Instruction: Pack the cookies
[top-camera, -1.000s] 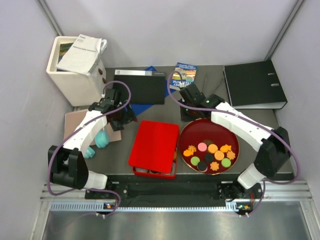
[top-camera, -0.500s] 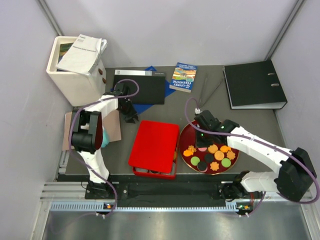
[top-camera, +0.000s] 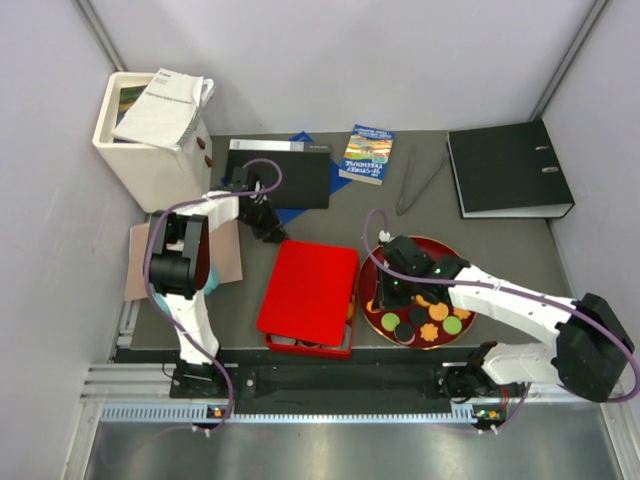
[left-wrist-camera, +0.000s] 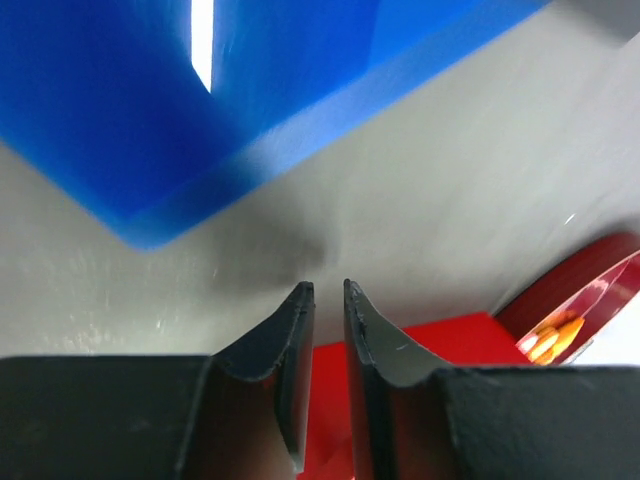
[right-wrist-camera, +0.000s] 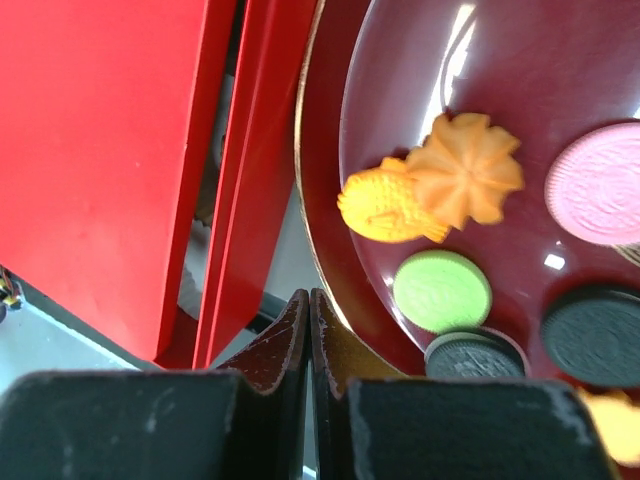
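Note:
The cookies (top-camera: 436, 314) lie on a dark red round plate (top-camera: 452, 262): green, black and pink discs and orange flower shapes. In the right wrist view I see an orange flower cookie (right-wrist-camera: 463, 170), a green disc (right-wrist-camera: 442, 290) and a pink disc (right-wrist-camera: 598, 183). My right gripper (top-camera: 385, 292) (right-wrist-camera: 309, 298) is shut and empty over the plate's left rim, beside the red box (top-camera: 310, 290) (right-wrist-camera: 100, 150). My left gripper (top-camera: 272, 232) (left-wrist-camera: 328, 290) hangs over bare table behind the red box. Its jaws stand a narrow gap apart with nothing between them.
A blue sheet (top-camera: 295, 213) (left-wrist-camera: 200, 100) lies right by the left gripper, under a black folder (top-camera: 280, 170). A white box with papers (top-camera: 150, 135) stands far left. A booklet (top-camera: 365, 153), tongs (top-camera: 418, 185) and a black binder (top-camera: 508, 168) lie at the back.
The left gripper has narrowed from wide open to a slit and settled behind the red box. The right arm came forward from behind the plate to its left rim, still shut.

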